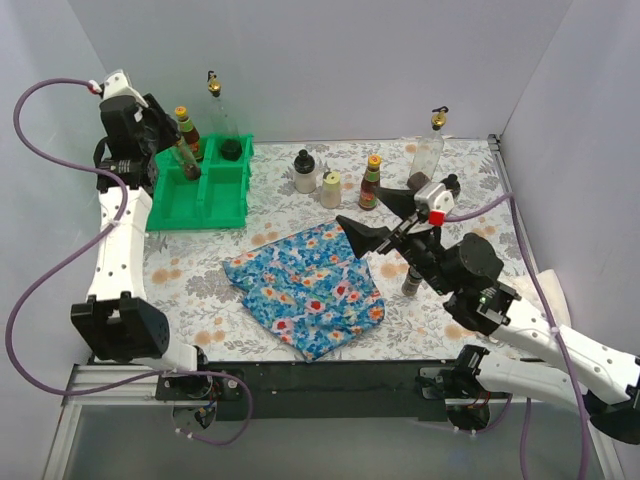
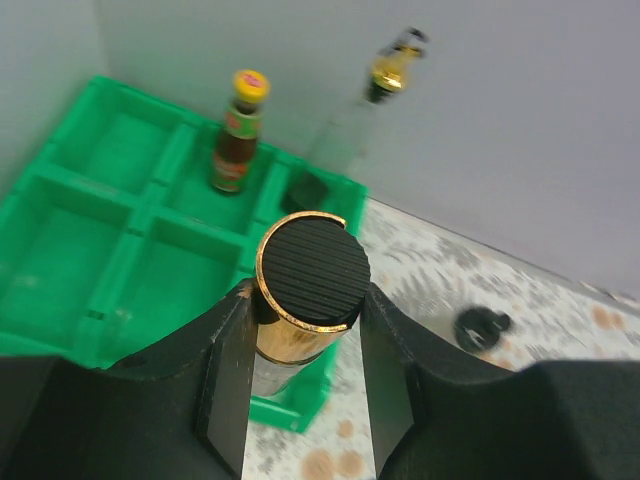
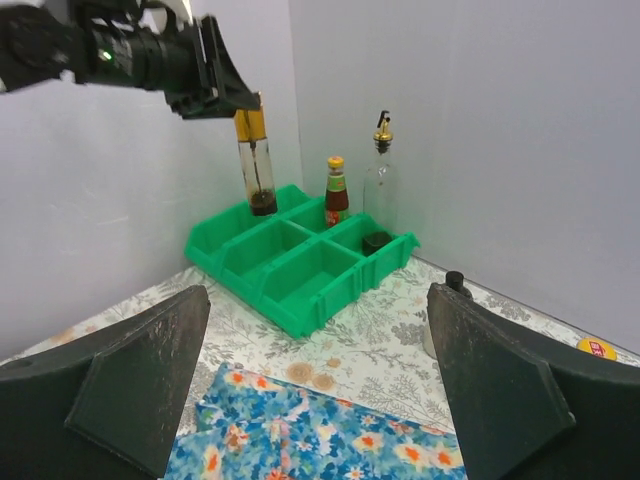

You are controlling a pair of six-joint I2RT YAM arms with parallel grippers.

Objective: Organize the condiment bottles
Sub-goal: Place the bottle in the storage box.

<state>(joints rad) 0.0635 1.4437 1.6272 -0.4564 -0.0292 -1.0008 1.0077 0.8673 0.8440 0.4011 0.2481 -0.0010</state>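
My left gripper [image 1: 172, 143] is shut on the gold collar of a tall clear bottle with a black cap [image 2: 305, 285]. The bottle's base is in the air above the green tray [image 1: 222, 205], as the right wrist view shows [image 3: 254, 165]. A red-labelled yellow-capped sauce [image 1: 187, 130] stands in the tray. A gold-spouted clear bottle [image 1: 216, 100] stands in it too. On the table are a white black-capped bottle [image 1: 305, 172], a cream one [image 1: 331, 190], another red sauce [image 1: 371, 183] and a second clear gold-spouted bottle [image 1: 430, 150]. My right gripper [image 1: 385, 228] is open and empty above the blue floral cloth [image 1: 305, 285].
A small bottle [image 1: 412, 281] stands partly hidden under my right arm. The tray's front compartments [image 3: 300, 265] hold nothing. The enclosure's grey walls stand close behind the tray and to the left. The cloth lies crumpled in the middle of the table.
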